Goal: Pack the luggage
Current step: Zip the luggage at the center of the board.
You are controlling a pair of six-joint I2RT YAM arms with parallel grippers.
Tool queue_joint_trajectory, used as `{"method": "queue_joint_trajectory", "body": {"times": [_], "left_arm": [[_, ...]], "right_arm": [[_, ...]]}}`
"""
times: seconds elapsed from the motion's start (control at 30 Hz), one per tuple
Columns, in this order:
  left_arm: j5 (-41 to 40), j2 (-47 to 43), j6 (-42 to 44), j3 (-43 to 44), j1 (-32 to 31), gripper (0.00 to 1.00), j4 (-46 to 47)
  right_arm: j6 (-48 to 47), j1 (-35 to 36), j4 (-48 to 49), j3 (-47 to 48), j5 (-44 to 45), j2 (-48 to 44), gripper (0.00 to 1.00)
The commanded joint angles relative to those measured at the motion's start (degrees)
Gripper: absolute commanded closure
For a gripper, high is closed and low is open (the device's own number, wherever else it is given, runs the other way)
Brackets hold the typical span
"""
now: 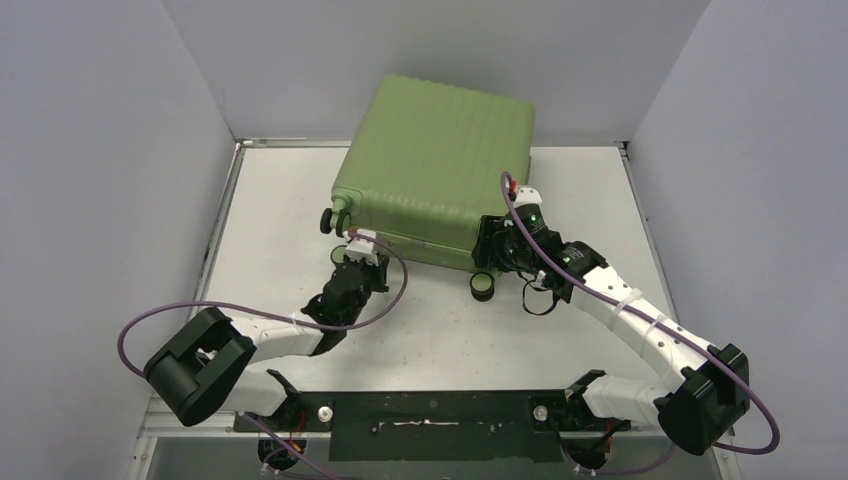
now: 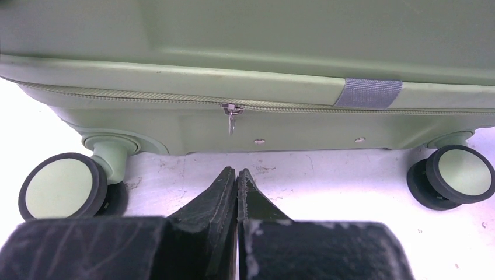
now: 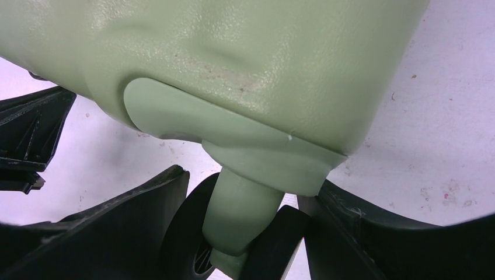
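Observation:
The luggage [image 1: 440, 165] is a light-green ribbed suitcase lying flat and closed at the back middle of the table. My left gripper [image 1: 362, 248] is shut and empty, just in front of its near side. In the left wrist view the shut tips [image 2: 236, 172] rest low over the table, a short way below the zipper pull [image 2: 232, 119]. My right gripper [image 1: 497, 245] is at the near right corner. In the right wrist view it [image 3: 245, 195] closes around a black caster wheel [image 3: 187, 245] and its green stem [image 3: 242, 204].
Two wheels [image 2: 61, 188] [image 2: 458, 175] flank the left gripper. A grey strap tab [image 2: 368, 92] crosses the zipper seam. Another wheel [image 1: 483, 285] sits left of the right gripper. Grey walls enclose the white table [image 1: 440, 330] on three sides.

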Motion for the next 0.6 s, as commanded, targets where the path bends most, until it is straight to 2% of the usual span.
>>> {"method": "queue_joint_trajectory", "body": {"times": [0.0,0.07,0.2,0.3,0.4,0.57], "left_arm": [[-0.6,-2.5,0.5,-0.8,0.6,1.00,1.6],[-0.7,-3.1,0.4,-1.2,0.9,0.97,1.3],[1.0,-3.3,0.6,-1.6,1.4,0.71,2.1],[2.2,-2.1,0.5,-1.1,1.6,0.57,3.7],[1.6,-0.3,0.7,0.2,1.6,0.54,4.4],[0.9,3.0,1.4,2.9,1.8,0.55,5.2]], "right_arm": [[0.7,1.9,7.5,1.7,-6.5,-1.9,1.00],[0.5,1.9,7.8,1.4,-6.5,-2.3,1.00],[0.1,1.9,8.2,1.1,-6.6,-2.4,1.00],[0.2,1.9,8.6,1.1,-7.0,-2.2,1.00],[0.1,1.9,8.9,1.4,-7.3,-2.1,1.00],[-0.1,2.0,8.8,1.7,-7.7,-1.9,1.00]]}}
